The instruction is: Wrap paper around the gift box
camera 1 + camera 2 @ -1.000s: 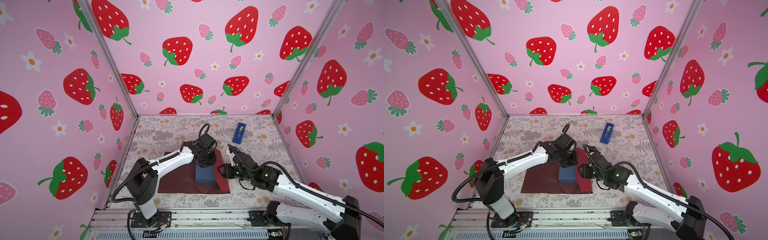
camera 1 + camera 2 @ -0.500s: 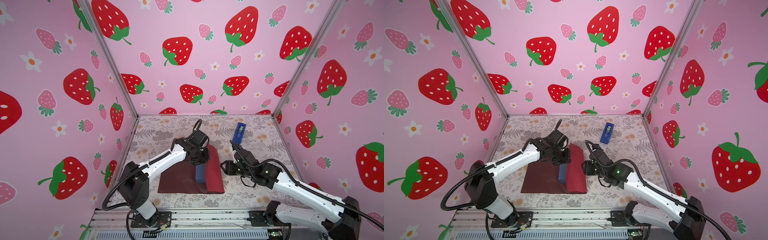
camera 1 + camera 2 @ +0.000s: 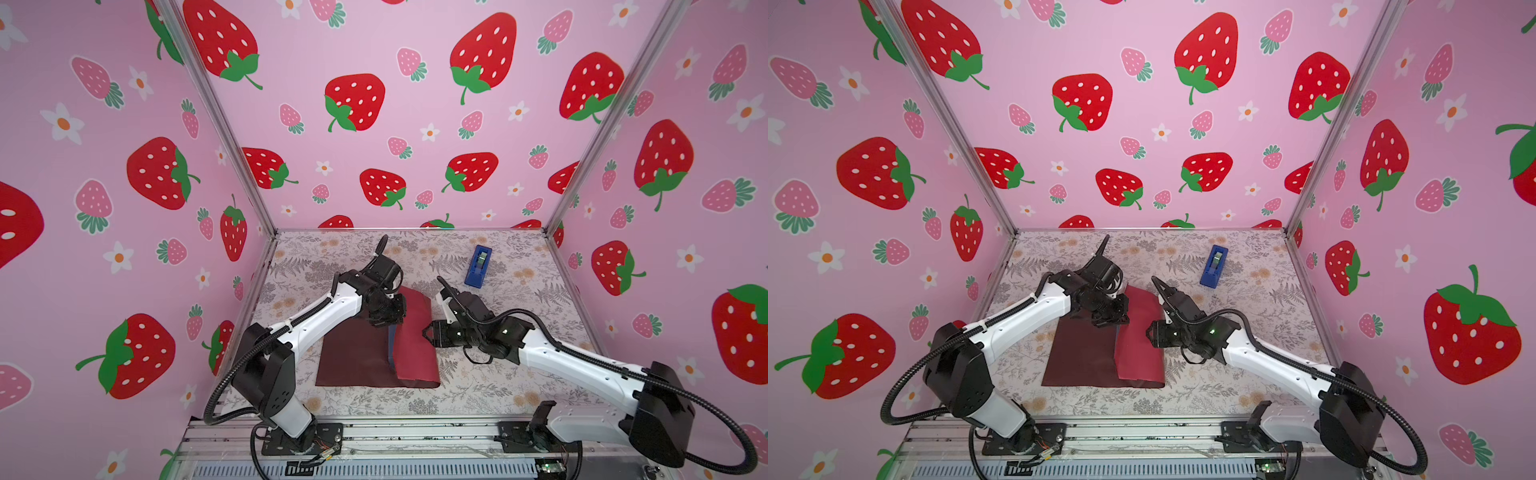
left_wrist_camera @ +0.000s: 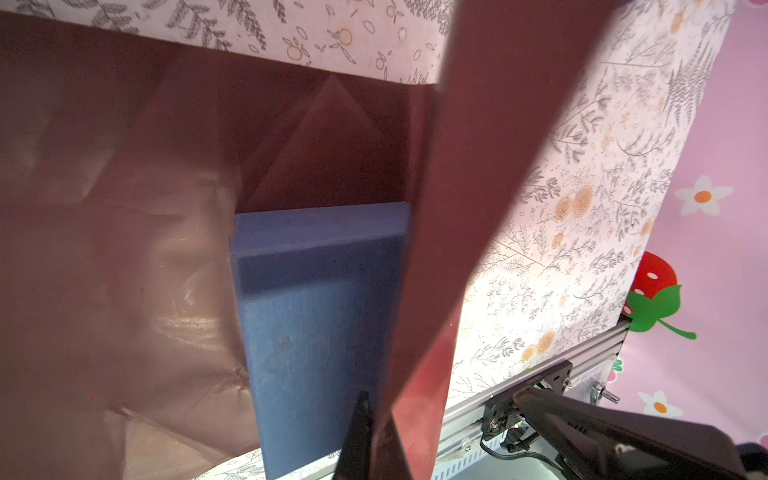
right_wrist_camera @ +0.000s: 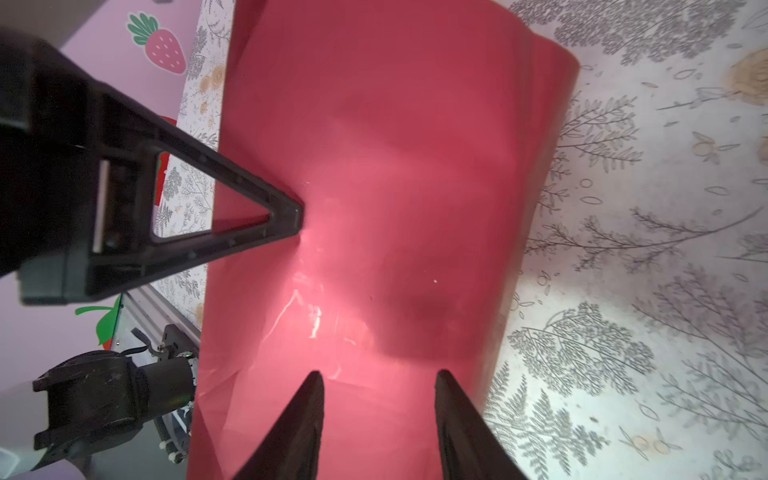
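The dark red paper (image 3: 353,359) lies flat on its left half. Its right half stands up as a flap (image 3: 415,336) over the gift box, of which only a blue sliver (image 3: 390,347) shows in both top views. In the left wrist view the box (image 4: 320,316) stands on the paper with the flap (image 4: 478,166) slanting across it. My left gripper (image 3: 395,316) (image 4: 374,419) is shut on the flap's edge above the box. To the right of the flap, my right gripper (image 3: 426,332) (image 5: 378,374) stands open, its fingers close to the outer face of the paper (image 5: 395,166).
A bright blue tape dispenser (image 3: 478,266) (image 3: 1213,266) lies at the back right of the floral table (image 3: 519,374). Pink strawberry walls close in three sides. The aluminium rail with the arm bases (image 3: 415,436) runs along the front.
The left gripper has lifted the paper's right side and carried it leftward over the box, hiding most of it. The right gripper has moved left and down, following the flap.
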Robot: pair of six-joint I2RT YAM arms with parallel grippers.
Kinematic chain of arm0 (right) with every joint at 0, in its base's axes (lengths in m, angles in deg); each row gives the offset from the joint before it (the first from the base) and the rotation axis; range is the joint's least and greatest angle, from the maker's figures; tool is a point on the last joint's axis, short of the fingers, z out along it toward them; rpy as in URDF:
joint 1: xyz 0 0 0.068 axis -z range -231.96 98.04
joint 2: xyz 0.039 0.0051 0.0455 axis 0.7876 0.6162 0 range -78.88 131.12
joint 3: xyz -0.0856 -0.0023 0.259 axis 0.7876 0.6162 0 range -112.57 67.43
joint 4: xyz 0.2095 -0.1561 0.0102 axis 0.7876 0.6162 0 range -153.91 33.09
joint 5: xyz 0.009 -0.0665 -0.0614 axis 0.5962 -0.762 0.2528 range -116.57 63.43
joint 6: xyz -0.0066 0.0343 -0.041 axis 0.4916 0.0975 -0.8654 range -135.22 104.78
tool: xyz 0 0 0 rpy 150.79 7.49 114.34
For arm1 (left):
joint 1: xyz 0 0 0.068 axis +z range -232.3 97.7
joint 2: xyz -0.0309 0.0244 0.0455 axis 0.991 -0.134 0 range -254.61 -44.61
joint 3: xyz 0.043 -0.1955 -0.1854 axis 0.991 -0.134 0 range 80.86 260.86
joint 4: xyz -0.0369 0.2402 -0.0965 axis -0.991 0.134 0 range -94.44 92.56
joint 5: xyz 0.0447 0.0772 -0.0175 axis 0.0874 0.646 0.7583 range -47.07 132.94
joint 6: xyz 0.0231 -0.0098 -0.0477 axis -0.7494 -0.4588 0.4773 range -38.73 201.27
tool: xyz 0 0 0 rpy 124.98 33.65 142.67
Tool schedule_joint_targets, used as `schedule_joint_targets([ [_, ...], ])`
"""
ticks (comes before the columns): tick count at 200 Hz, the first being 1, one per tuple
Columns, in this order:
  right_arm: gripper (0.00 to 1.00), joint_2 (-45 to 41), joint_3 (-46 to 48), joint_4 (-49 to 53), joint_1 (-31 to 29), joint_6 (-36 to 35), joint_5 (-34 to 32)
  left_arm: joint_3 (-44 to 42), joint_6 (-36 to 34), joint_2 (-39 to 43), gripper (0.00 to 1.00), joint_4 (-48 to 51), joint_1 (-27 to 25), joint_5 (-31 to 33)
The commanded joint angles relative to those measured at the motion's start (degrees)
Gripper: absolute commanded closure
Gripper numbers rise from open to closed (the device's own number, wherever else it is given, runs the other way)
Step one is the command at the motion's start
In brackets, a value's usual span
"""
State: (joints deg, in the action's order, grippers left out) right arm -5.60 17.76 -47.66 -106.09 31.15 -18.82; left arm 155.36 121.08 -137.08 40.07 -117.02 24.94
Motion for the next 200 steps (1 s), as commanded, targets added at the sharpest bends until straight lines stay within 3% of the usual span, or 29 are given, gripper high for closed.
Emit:
schedule_joint_targets([
  [1,0.55,2.4,-1.2,-4.4,0.6,-0.5,4.5,-0.5,-1.9,-0.7,1.0,2.4,0.4,1.6],
  [55,0.59,8.1,2.2,-11.8,2.3,0.6,10.1,-3.4,-2.4,-2.1,1.0,-0.5,1.5,1.6],
  [115,0.61,10.9,6.6,-14.5,3.6,1.3,10.9,-5.7,-2.5,-1.0,1.0,-3.6,2.9,2.3],
  [129,0.62,11.2,7.2,-14.7,3.8,1.2,10.9,-6.4,-2.5,0.6,0.96,-4.0,3.5,2.8],
  [134,0.62,11.2,7.2,-14.7,3.9,1.3,10.9,-6.7,-2.6,1.4,0.89,-4.0,3.8,2.8],
  [154,0.62,10.8,7.8,-15.0,4.0,1.4,11.0,-9.3,-2.5,5.8,0.79,-4.9,6.0,2.3],
  [200,0.62,10.6,8.3,-15.2,4.0,1.3,11.1,-17.2,-3.2,13.6,0.62,-9.4,10.0,-4.8],
])
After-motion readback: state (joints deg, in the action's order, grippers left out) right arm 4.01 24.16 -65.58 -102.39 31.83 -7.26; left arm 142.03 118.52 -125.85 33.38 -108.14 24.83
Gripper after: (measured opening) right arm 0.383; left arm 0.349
